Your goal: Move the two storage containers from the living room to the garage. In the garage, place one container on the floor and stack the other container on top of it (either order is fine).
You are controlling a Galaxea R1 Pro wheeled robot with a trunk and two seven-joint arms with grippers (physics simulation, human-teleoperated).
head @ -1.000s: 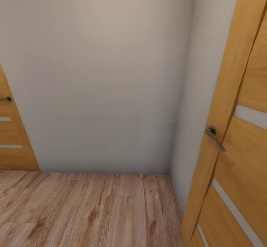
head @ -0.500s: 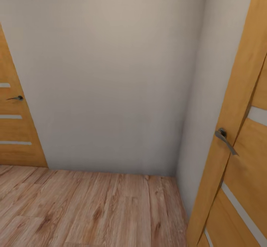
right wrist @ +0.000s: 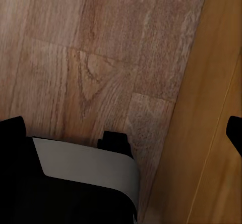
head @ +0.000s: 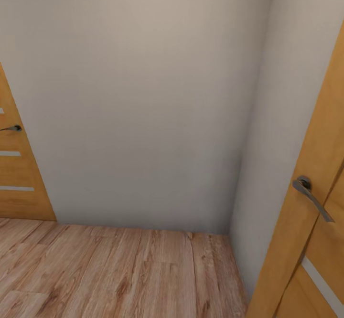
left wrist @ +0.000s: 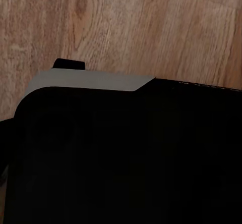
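The two storage containers are out of view, and so is the garage. The head view faces a corner of plain white wall (head: 143,117) above light wood-plank floor (head: 119,270). In the left wrist view a black and grey part of the robot's body (left wrist: 121,158) sits over wood planks (left wrist: 126,22). The right wrist view has a similar black and grey part (right wrist: 75,183) above the planks (right wrist: 101,57), beside an orange wood panel (right wrist: 212,133).
An orange-wood door (head: 14,174) with a metal lever handle (head: 12,128) stands at the left edge. Close at the right is a second orange-wood door (head: 315,222) with a grey lever handle (head: 310,196). The white wall closes off the way ahead.
The whole head view has shifted with the camera: the right door and its handle have slid toward the right edge and lower, and the wall corner looks nearer.
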